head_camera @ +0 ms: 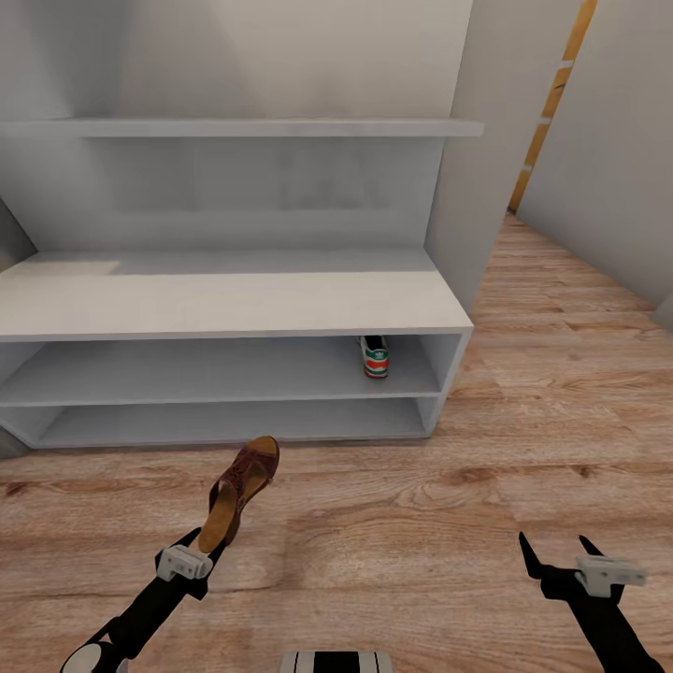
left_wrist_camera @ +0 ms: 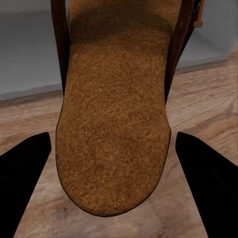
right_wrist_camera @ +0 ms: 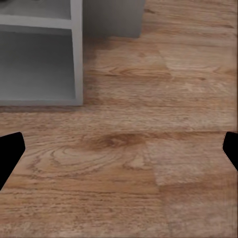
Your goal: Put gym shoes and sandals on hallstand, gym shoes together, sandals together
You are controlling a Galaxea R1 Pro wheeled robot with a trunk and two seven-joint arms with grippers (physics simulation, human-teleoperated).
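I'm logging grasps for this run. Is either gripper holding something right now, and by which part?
The left gripper holds a brown sandal by its heel end, toe pointing up toward the hallstand. The right gripper is open and empty over the floor.

Brown sandal (head_camera: 241,494) held tilted above floor, sneaker (head_camera: 374,356) on hallstand (head_camera: 224,304) shelf

Illum.: bright, even, diffuse; no distinct source, no glare. Soft shadow band below the thin grey floating wall shelf (head_camera: 243,128); open compartments of the low light-grey shoe rack (head_camera: 234,299) shaded darker than its top. Faint shadow on the light brown wood-plank floor (head_camera: 523,393). Head view sharp. Left wrist view: tan sandal footbed (left_wrist_camera: 116,124) soft, grainy; background blurred. Right wrist view slightly soft.
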